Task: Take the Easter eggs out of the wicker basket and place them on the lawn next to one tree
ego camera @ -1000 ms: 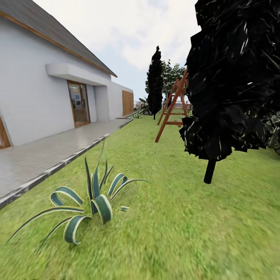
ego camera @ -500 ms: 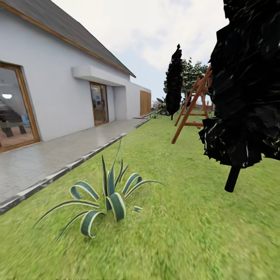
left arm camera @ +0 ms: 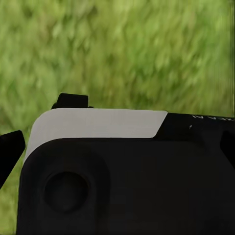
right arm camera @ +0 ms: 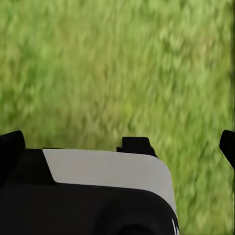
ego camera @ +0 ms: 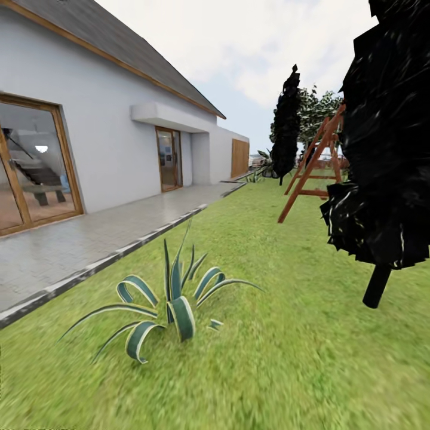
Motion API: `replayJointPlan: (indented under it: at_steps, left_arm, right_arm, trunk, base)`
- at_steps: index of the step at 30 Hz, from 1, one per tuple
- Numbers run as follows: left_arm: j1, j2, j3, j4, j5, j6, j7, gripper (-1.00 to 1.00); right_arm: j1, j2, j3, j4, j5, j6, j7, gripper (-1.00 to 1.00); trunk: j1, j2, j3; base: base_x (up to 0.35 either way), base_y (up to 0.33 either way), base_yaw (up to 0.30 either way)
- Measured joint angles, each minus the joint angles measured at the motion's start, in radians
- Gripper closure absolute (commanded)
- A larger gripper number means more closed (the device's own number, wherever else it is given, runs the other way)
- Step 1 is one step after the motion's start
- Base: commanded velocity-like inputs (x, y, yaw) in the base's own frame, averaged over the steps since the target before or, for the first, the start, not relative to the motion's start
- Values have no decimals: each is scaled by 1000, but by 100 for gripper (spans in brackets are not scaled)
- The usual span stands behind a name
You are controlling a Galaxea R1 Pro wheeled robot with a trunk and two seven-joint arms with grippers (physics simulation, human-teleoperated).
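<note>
eggs and the wicker basket are not yet reached at this moment, so where they are i cannot say; what the task has here is the lawn [ego camera: 286,334], a wide green stretch that runs away from the robot toward the far end of the garden. i take the spiky plant [ego camera: 173,304] with striped leaves as landmark. it stands on the grass close in front. beyond it to the left lies a grey paved path [ego camera: 71,245], and behind the path the white house [ego camera: 107,137] with a big window and a door. to the right of the plant, a little apart, stands a dark cypress-like tree [ego camera: 382,167] on a thin stem, and further behind it a red-brown wooden frame [ego camera: 310,173].

i judge the step is searching or driving, before any egg is taken. the next move calls for turning the view until the basket comes in sight.

both wrist views look down on blurred grass; for the left gripper [left arm camera: 117,142] and right gripper [right arm camera: 117,161] i cannot tell whether the fingers are apart or closed.
</note>
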Motion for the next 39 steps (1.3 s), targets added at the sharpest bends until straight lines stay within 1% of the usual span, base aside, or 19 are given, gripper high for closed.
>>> replayJointPlan:
  at_steps: [39]
  left_arm:
    - [0, 0, 0, 0, 0, 0, 0, -100]
  right_arm:
    - [0, 1, 0, 1, 1, -1, 0, -100]
  trunk:
    - [0, 0, 0]
  base:
    - [117, -287, 275]
